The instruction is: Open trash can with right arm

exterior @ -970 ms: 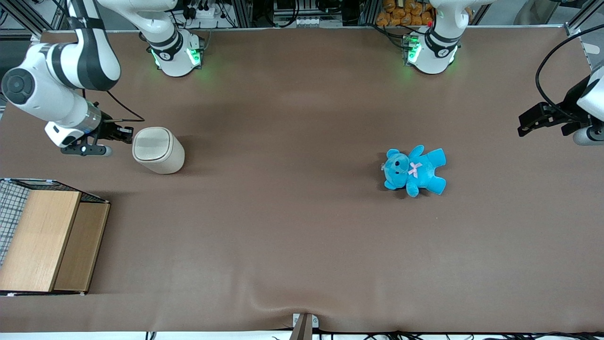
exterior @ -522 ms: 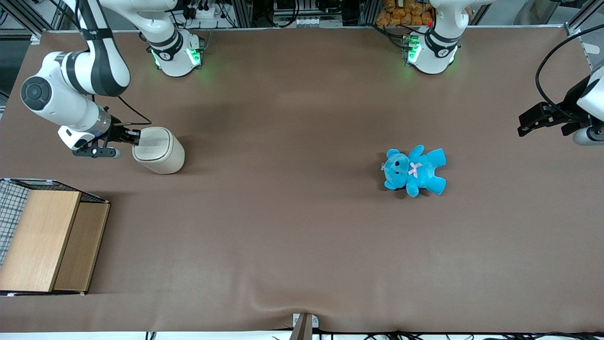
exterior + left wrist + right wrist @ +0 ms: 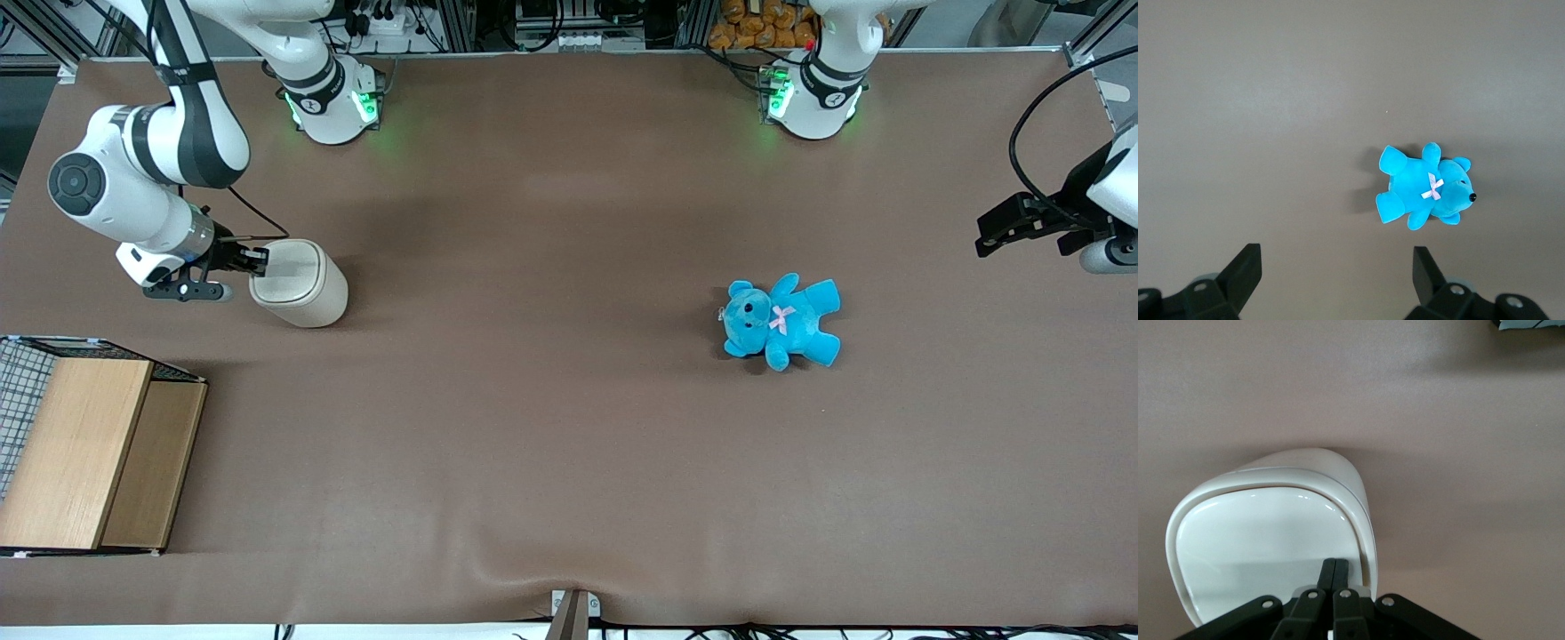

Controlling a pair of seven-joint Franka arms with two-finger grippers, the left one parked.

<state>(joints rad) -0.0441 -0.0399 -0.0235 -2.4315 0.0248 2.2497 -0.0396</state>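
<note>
Front view. Gripper (image 3: 258, 260) at the tip of the right arm (image 3: 133, 191), fingers pressed together with no gap, tips over the rim of the bin's lid (image 3: 286, 271) at the edge toward the working arm's end of the table. Bin (image 3: 299, 283) directly ahead of the gripper, standing on the brown table cover (image 3: 551, 400); lid down. Cover matte, with soft ripples along the edge nearest the camera. Wooden box (image 3: 84, 453) nearer the camera than the gripper, well apart from it, with a wire grid at its outer side. Blue teddy (image 3: 781, 321) far off toward the parked arm's end. Arm bases with green lights at the table edge farthest from the camera; shelving and cables above them. Wide bare cover between bin and teddy.

Left wrist view. Teddy (image 3: 1425, 193) lying alone on the cover, pink bow on its chest. Left gripper's fingers at the bottom, no bin in this view.

Right wrist view. Gripper (image 3: 1334, 577) clenched, both slim black fingers (image 3: 1327, 575) side by side and touching, their tips on the lid (image 3: 1265, 540) just inside its rim. Lid glossy cream, rounded-square, set in a raised rim; bin wall (image 3: 1338, 463) smooth and curved. Whether the tips press down, cannot tell. Bare cover all round the bin.
</note>
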